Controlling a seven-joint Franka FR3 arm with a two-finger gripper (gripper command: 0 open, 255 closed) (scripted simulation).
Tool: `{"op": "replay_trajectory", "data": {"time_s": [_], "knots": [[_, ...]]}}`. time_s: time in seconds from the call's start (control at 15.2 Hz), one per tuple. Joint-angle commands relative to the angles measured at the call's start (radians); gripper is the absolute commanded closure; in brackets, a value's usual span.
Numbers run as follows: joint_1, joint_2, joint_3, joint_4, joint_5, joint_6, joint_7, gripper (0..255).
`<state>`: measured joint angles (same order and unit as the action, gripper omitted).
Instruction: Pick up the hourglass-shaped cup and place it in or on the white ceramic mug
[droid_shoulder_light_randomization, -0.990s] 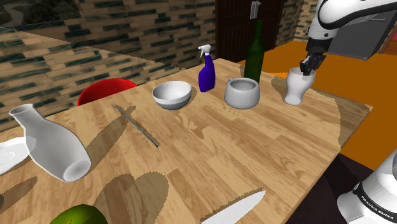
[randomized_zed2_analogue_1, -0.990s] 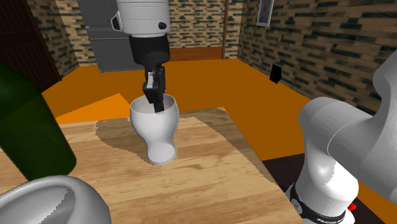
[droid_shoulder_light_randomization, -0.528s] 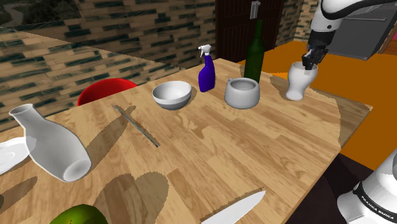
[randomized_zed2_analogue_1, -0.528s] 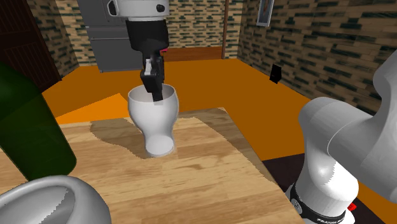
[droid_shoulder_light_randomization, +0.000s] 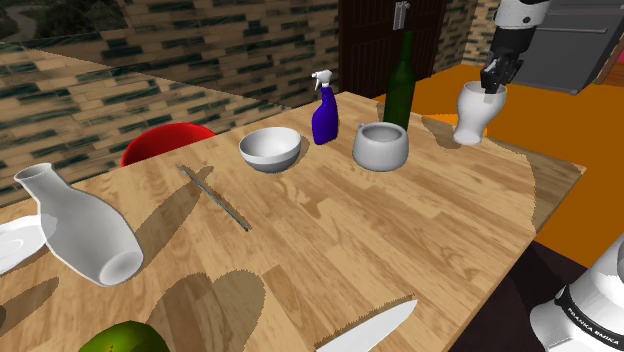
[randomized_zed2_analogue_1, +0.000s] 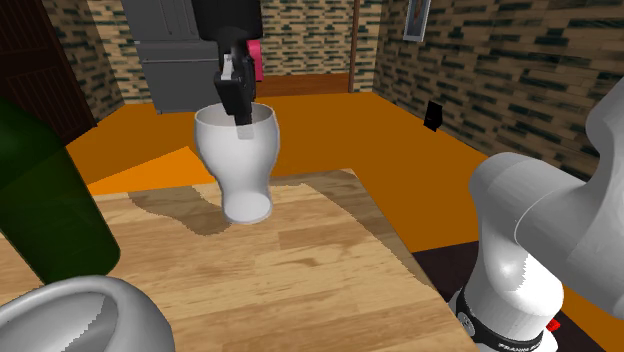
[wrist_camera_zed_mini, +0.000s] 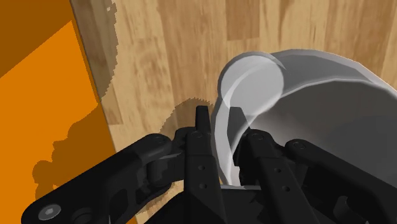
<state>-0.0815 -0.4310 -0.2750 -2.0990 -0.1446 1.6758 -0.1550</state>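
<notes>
— White, glossy hourglass cup (randomized_zed2_analogue_1: 237, 160): where is it?
— Its rim wall is pinched between the black jaws, one inside, one outside. It hangs upright over a corner of the wooden table (droid_shoulder_light_randomization: 400, 230).
— Shape?
— Wide mouth, narrow waist, round foot.

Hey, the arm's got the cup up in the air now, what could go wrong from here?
1. The gripper pinches just one wall of the cup at its rim, so the cup could tilt or slip during the carry.
2. The green bottle stands close by the mug; the hanging cup might knock it.
</notes>
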Motion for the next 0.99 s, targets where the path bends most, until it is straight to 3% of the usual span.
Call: {"op": "replay_trajectory", "data": {"time_s": [0.0,0.92], "knots": [[0.002,0.006,0.002,0.032,0.003,-0.026,-0.001,255],[0.009,0.056,0.008,0.267,0.017,-0.212,-0.017,255]]}}
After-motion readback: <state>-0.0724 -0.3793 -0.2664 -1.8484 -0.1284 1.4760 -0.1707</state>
